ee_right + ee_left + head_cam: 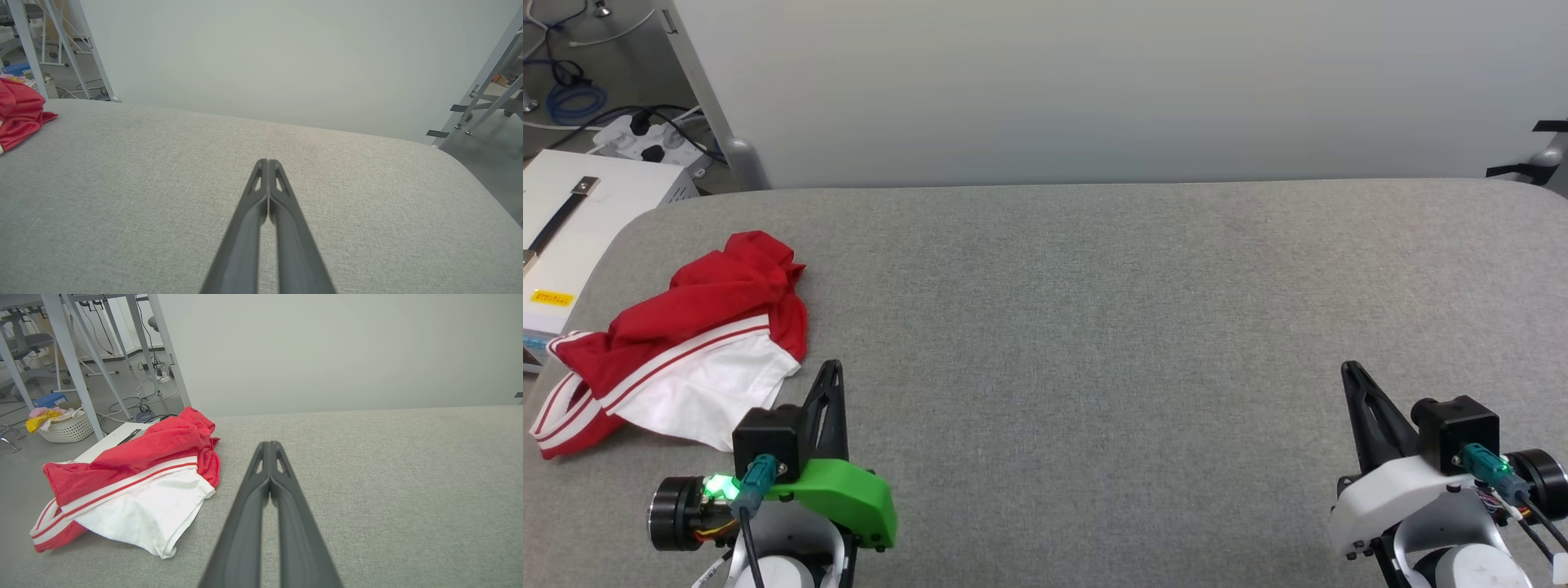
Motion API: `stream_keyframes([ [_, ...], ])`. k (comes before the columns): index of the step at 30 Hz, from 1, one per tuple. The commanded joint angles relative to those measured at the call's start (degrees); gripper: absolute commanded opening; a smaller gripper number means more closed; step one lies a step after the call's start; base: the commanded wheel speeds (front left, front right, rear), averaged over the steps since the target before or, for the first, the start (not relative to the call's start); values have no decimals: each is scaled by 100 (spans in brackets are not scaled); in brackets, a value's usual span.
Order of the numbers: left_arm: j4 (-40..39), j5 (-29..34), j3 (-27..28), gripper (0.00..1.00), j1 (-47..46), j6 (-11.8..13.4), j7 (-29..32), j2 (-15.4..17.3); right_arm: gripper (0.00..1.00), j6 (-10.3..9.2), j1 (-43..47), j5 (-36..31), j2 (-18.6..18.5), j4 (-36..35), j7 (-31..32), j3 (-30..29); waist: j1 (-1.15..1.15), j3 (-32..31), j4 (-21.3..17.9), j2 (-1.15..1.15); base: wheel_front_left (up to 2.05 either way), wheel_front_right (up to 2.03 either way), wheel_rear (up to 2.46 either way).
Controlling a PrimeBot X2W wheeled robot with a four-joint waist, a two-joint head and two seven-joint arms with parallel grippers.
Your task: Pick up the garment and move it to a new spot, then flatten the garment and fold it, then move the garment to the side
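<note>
Head view: the garment (686, 343) is lying crumpled at the left edge of the grey table (1094, 310). Its red folds are heaping on top, and a white part with red-and-white striped trim is spreading toward the robot. The left gripper (831, 369) is pointing away from the robot just to the right of the cloth. Its two dark fingers (829, 379) are pressing together, gripping nothing and standing clear of the fabric. The right gripper (1349, 369) is sitting well apart at the lower right, likewise closed tight and empty, with bare table between the two. A white box (572, 212) is standing beyond the table's left edge, and a power strip (645, 140) is lying on the floor behind it. A pale wall (1094, 82) is rising behind the table.

Left wrist view: the left gripper's fingers are meeting at their tips over the table, with nothing between them. The garment is lying to their left in this view, near but not touching, its white part nearest the camera. Farther off on the floor, a white basket (65, 426) is holding yellow and pink cloth.

Right wrist view: the right gripper's fingers are lying flat against each other over bare table, holding nothing. The garment is showing as a red fold at the far left edge, well apart from them.
</note>
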Motion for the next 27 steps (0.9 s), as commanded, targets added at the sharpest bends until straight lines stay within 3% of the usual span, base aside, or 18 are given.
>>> stream_keyframes([
  [1, -12, 55, 5, 0, 77, 19, -4, -24, 0, -4, 43, -55, 0, -19, 17, 5, 0, 0, 0, 0, 0, 0, 0],
  [3, -12, 55, 5, 0, 77, 19, -4, -24, 0, -4, 43, -55, 0, -19, 17, 5, 0, 0, 0, 0, 0, 0, 0],
  [4, 2, -3, -1, 100, 0, 0, -1, 1, 100, 0, 0, 3, 0, 1, -1, -2, 0, 0, 0, 0, 0, 0, 0],
  [5, 3, -4, -2, 100, 0, 0, -3, 1, 100, 0, 0, 7, 0, 3, -2, -2, 0, 0, 0, 0, 0, 0, 0],
  [6, 5, -5, -5, 0, 0, 0, -4, 1, 0, 0, 1, 9, 0, 4, -4, -6, 0, 0, 0, 0, 0, 0, 0],
  [7, 8, -7, -4, 100, 1, 0, -6, 1, 100, 0, 1, 12, 0, 6, -6, -4, 0, 0, 0, 0, 0, 0, 0],
  [27, 258, -167, -8, 100, 28, -59, -245, -3, 100, -1, 24, 152, 0, 107, -242, -122, 0, 16, 0, 0, 0, 0, 0],
])
